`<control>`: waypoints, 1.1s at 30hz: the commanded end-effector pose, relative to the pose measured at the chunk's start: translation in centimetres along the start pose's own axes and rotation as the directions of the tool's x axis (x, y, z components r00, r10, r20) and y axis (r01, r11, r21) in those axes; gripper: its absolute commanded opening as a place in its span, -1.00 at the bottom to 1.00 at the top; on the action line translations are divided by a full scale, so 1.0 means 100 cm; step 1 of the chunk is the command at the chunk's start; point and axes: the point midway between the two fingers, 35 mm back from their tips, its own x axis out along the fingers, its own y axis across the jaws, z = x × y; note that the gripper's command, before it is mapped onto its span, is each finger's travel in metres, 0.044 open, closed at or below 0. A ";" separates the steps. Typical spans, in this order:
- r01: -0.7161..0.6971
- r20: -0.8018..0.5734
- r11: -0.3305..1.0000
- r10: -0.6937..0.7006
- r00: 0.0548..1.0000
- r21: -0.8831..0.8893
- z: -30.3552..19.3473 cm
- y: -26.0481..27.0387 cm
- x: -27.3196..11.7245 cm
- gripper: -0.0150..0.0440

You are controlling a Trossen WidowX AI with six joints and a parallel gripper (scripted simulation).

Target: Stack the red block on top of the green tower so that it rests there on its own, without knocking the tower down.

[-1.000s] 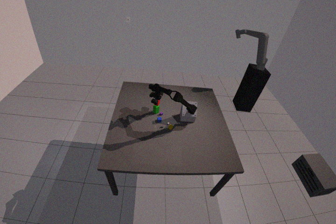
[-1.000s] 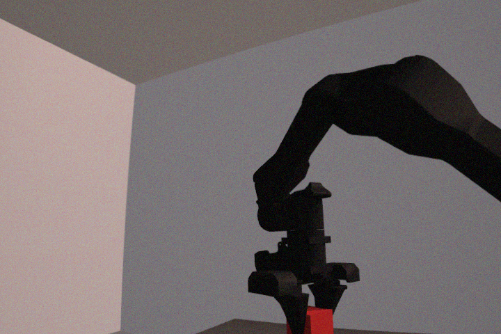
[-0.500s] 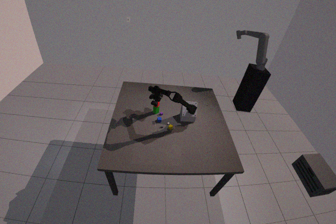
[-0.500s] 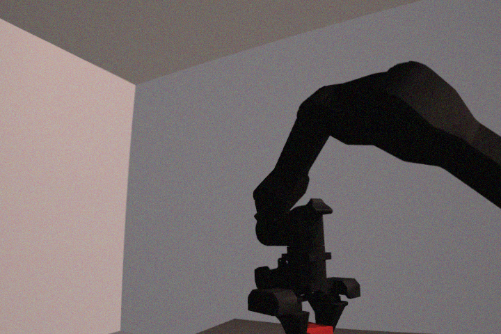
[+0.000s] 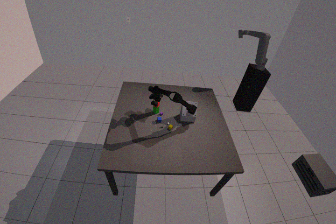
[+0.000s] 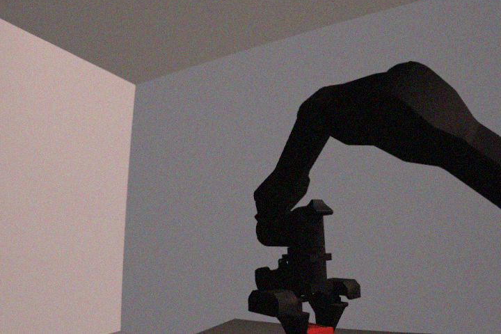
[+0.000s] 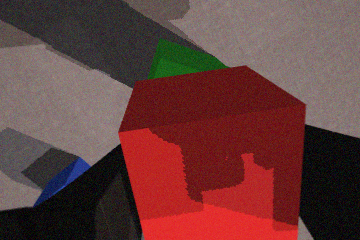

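Note:
The red block is held between the fingers of my gripper, which is shut on it. The green tower stands on the table directly below the red block in the top view. In the wrist view the red block hides most of the tower, and only part of its green top shows past the block's far edge. I cannot tell whether the red block touches the tower.
On the table, a small purple block lies just beside the tower. A blue block, a small white piece and a yellow block lie nearer the front. The arm's grey base stands to the right.

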 end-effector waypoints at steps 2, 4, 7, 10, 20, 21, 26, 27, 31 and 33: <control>-0.006 0.000 1.000 0.006 1.000 0.004 0.000 0.000 0.001 -0.49; -0.006 0.000 1.000 0.006 1.000 0.004 0.000 0.000 0.002 -0.49; -0.006 0.000 1.000 0.006 1.000 0.004 0.000 0.000 0.002 -0.49; -0.006 0.000 1.000 0.006 1.000 0.004 0.000 0.000 0.002 -0.49; 0.000 0.001 1.000 0.000 1.000 0.000 0.000 0.000 0.001 -0.31; 0.000 0.001 1.000 0.000 1.000 0.000 0.000 0.000 0.001 -0.22; 0.000 0.001 1.000 0.000 1.000 0.000 0.000 0.000 0.001 0.22; 0.000 0.001 1.000 0.000 1.000 0.000 0.000 0.000 0.001 0.31; 0.000 0.001 1.000 0.000 1.000 0.000 0.000 0.000 0.001 0.67; 0.000 0.001 1.000 0.000 1.000 0.000 0.000 0.000 0.001 0.84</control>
